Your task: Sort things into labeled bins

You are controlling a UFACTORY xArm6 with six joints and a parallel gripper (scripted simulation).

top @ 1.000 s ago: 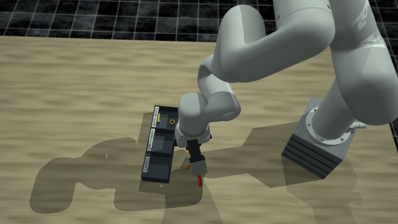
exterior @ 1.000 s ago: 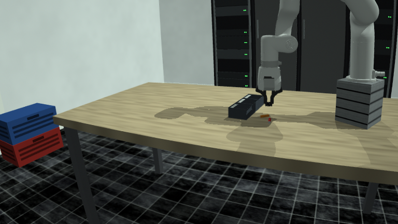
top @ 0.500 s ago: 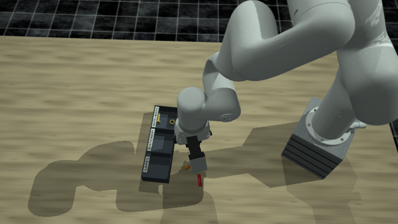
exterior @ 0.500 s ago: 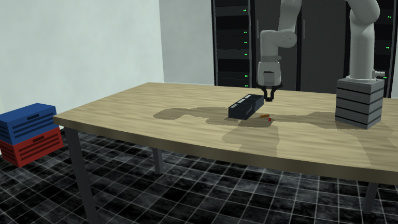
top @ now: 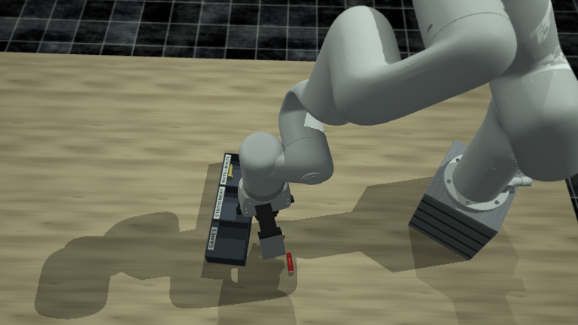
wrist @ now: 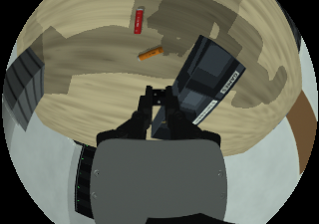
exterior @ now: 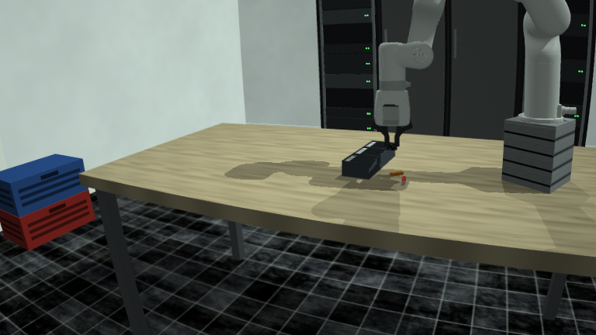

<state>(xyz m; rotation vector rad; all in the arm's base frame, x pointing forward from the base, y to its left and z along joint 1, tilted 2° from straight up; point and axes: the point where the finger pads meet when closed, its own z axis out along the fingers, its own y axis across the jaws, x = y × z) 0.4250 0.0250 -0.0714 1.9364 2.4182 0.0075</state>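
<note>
jaws of the gripper hold nothing, above bins.

A: Surface?
B: Wood-grain table, dark legs, arm's shadow across it.
A: What's on it?
B: Dark three-part bin row, labels NUTS+BOLTS, STATIONERY, GAMES along one side. Standing flat.
A: Loose stuff?
B: Red cylinder lying just beside the GAMES end. Orange stick lying near it, close to the bins, apart from the red one.
A: Anything else?
B: Grey ribbed pedestal, well apart from the bins, at the table's edge.
</note>
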